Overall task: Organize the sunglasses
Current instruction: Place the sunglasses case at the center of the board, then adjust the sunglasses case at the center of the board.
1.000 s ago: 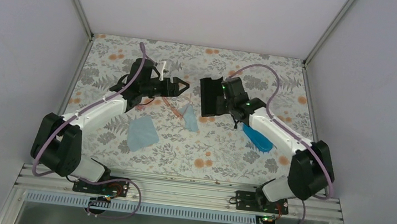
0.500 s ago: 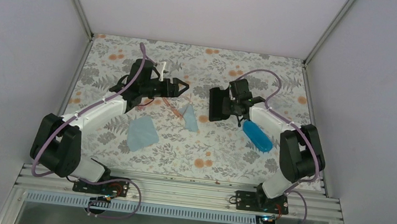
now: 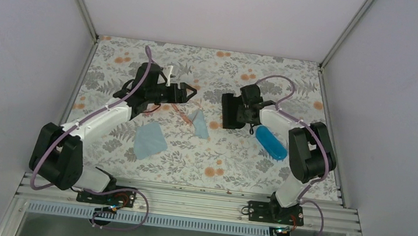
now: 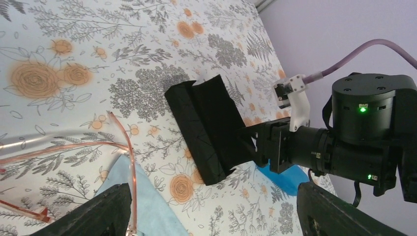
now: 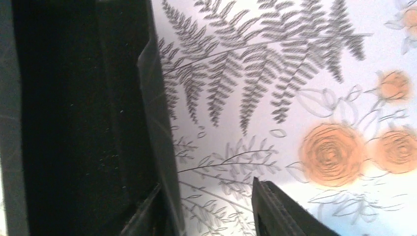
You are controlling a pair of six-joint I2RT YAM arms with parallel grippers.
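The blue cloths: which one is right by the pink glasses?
The smaller cloth, crumpled in the middle of the table, is right beside the sunglasses. The bigger cloth lies flat and apart from them, closer to the arms' bases.

The left claw [image 3: 189,92] gapes wide; right claw [image 5: 204,206] parted.

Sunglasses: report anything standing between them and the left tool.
Nothing visible does. The left tool hangs open right by the sunglasses; the small light blue cloth lies beside them, and the black case stands farther off by the right tool.
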